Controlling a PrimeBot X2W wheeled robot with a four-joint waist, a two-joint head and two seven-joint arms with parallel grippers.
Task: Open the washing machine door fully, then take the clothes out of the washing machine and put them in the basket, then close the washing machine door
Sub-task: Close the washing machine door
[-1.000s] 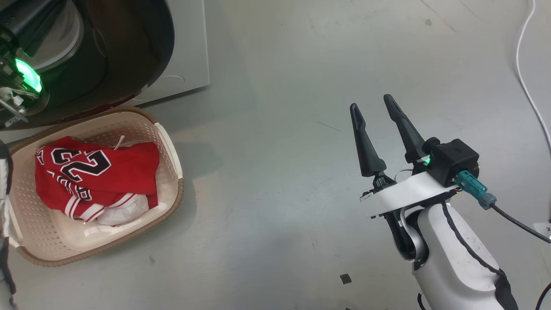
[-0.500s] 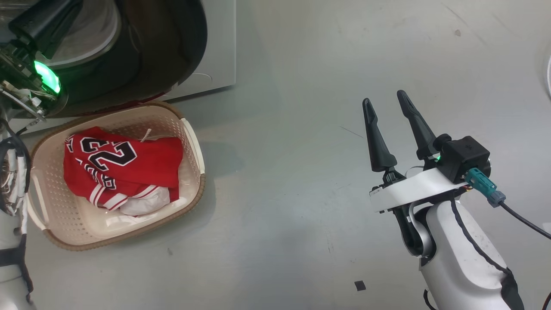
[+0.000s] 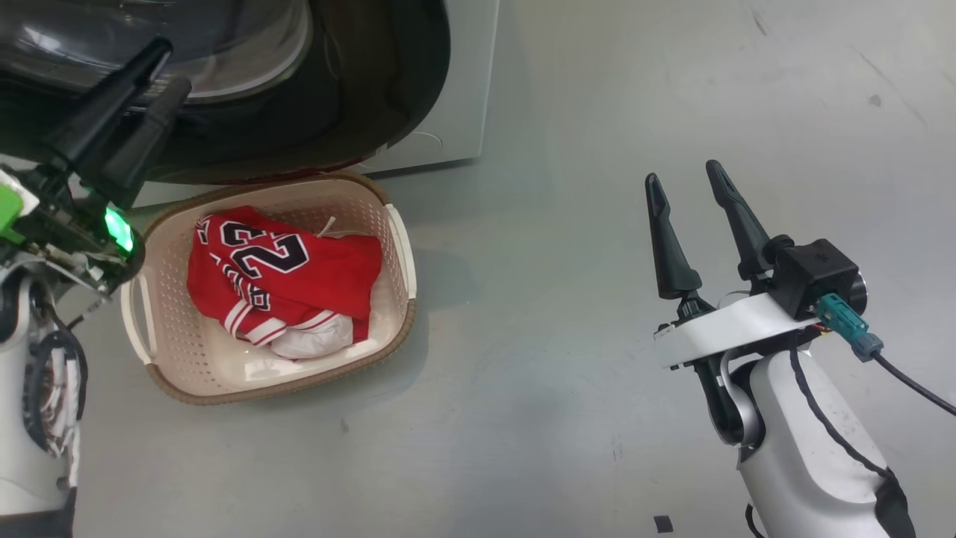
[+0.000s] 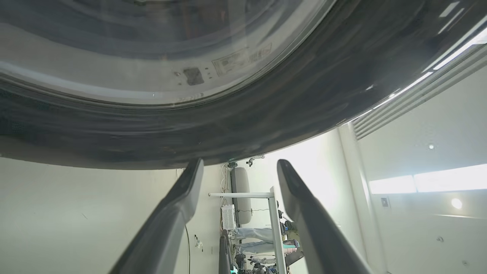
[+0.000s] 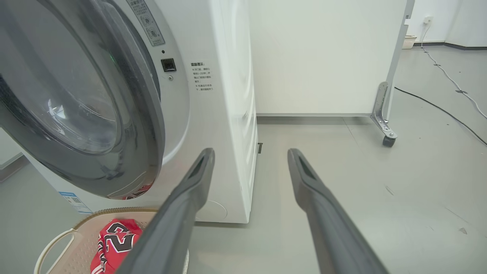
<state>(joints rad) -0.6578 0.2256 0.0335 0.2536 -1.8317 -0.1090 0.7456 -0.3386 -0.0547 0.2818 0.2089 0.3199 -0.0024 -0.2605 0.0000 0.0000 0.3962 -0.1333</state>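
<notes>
In the head view the top edge cuts off the washing machine door (image 3: pixel 358 112). The red jersey (image 3: pixel 314 280) hides most of a white cloth (image 3: pixel 310 342). You cannot read the small print on the washing machine (image 5: pixel 205 125).

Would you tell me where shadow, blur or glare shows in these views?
Head view: the basket throws a soft shadow rightward. Left wrist view: the door rim smeared, glare at right. Right wrist view: sharp, reflections on the door glass.
</notes>
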